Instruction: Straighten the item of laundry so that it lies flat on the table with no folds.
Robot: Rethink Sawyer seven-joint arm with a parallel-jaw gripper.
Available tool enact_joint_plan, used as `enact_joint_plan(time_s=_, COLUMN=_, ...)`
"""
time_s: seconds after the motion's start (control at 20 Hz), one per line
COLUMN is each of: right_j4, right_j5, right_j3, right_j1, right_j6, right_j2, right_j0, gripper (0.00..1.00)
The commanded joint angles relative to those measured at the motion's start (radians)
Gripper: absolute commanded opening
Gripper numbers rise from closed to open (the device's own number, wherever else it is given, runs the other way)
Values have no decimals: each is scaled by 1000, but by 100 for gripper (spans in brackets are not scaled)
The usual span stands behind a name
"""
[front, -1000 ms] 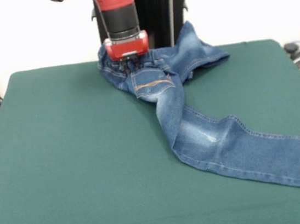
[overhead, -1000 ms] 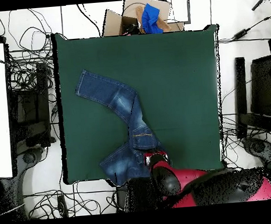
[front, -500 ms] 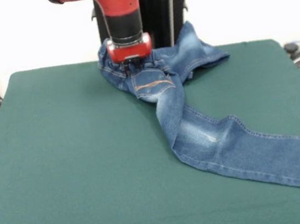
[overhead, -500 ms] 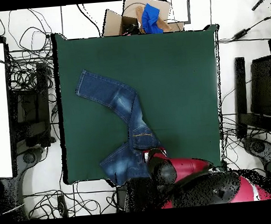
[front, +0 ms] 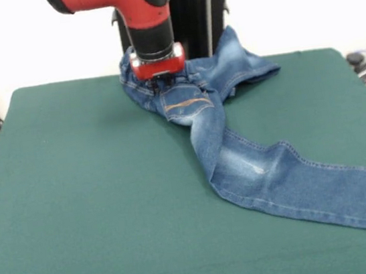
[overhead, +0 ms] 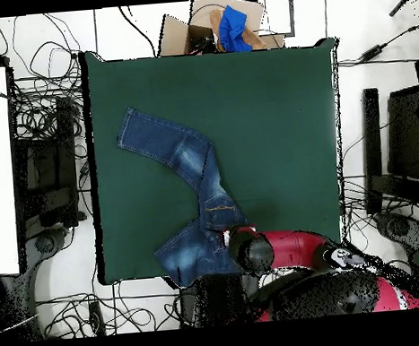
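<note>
Front view shows the jeans (front: pixel 239 150) lying on the green table (front: pixel 91 210), not flat: one leg is stretched toward the near right corner, the other leg is bunched up at the far edge beside the waistband. The gripper (front: pixel 159 78) is pressed down on the waistband area, just above the back pocket with orange stitching. Whether its fingers are apart or closed on the cloth, I cannot tell.

1. I see bright, even light on the table (front: pixel 98 209), with no glare.
2. The jeans (front: pixel 254 168) cast only soft, faint shadows.
3. The back wall looks washed out white.
</note>
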Motion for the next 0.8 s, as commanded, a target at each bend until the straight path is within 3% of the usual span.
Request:
enact_joint_plan(time_s=0.05, right_j4=35, right_j5=89, right_j3=-409, right_j1=229, right_j6=-11, right_j2=162, right_j0=-32, gripper=0)
enact_joint_plan(time_s=0.2, right_j4=35, right_j5=152, right_j3=-390, right_j1=180, right_j6=-16, right_j2=182, right_j0=-51, gripper=0)
enact_joint_plan(time_s=0.6, right_j4=105, right_j5=434, right_j3=-231, right_j1=-141, right_j6=14, right_j2=196, right_j0=-17, gripper=0)
enact_joint_plan(time_s=0.8, right_j4=123, right_j5=483, right_j3=-217, right_j1=-182, right_j6=14, right_j2=207, right_j0=-13, gripper=0)
